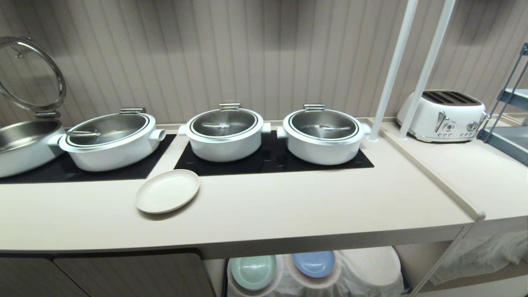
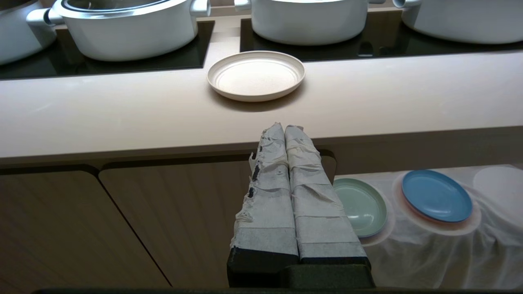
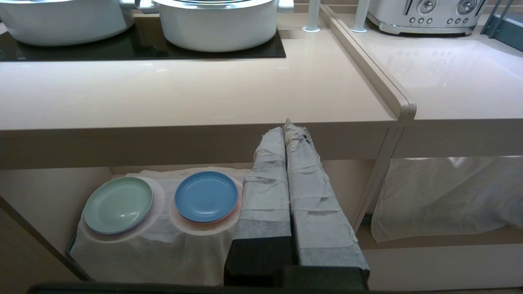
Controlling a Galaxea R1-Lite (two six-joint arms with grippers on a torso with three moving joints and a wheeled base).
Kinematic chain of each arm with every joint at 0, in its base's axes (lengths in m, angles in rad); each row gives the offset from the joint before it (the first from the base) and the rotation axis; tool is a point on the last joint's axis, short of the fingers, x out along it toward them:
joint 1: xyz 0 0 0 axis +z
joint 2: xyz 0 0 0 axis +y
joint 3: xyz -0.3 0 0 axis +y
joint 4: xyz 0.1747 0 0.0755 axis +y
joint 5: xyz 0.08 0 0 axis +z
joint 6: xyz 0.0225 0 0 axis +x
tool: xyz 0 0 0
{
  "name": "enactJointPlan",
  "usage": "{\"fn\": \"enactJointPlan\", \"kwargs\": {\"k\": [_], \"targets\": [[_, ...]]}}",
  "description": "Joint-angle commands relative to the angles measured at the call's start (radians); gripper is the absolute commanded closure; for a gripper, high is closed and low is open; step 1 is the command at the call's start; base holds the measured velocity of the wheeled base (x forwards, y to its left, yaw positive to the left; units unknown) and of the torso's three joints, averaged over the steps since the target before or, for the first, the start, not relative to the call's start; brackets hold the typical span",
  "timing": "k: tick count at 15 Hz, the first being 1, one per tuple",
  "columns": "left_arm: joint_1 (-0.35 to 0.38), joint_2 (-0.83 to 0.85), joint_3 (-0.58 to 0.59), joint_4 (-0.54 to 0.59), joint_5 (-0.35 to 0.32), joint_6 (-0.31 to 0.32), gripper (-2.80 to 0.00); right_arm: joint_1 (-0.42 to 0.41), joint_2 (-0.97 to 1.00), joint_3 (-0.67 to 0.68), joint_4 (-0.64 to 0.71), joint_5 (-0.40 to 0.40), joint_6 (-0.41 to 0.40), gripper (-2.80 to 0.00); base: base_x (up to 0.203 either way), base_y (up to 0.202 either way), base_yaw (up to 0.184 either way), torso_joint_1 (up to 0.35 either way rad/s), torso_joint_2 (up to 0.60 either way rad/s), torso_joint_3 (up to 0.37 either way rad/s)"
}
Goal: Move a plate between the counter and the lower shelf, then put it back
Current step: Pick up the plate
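The round, matte cream-beige plate (image 1: 167, 191) lies flat on the long beige counter (image 1: 288, 214), at seven o'clock from the middle white lidded pot (image 1: 225, 134). Both tape-wrapped claws — left gripper (image 2: 284, 127) and right gripper (image 3: 285, 126) — point forward nearly level, closed and empty, higher than the counter top. A low rim lying flat offers little purchase — I'd expect a careless pinch to skid it into the pot.
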Motion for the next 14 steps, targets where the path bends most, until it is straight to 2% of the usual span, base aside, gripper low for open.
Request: {"fn": "enactJointPlan", "kwargs": {"k": [1, 14], "targets": [[0.000, 0.002, 0.000, 0.000, 0.000, 0.000, 0.00, 0.000, 0.000, 0.000, 0.000, -0.001, 0.000, 0.00, 0.000, 0.000, 0.000, 0.000, 0.00, 0.000], [0.000, 0.002, 0.000, 0.000, 0.000, 0.002, 0.00, 0.000, 0.000, 0.000, 0.000, -0.001, 0.006, 0.00, 0.000, 0.000, 0.000, 0.000, 0.00, 0.000]]}}
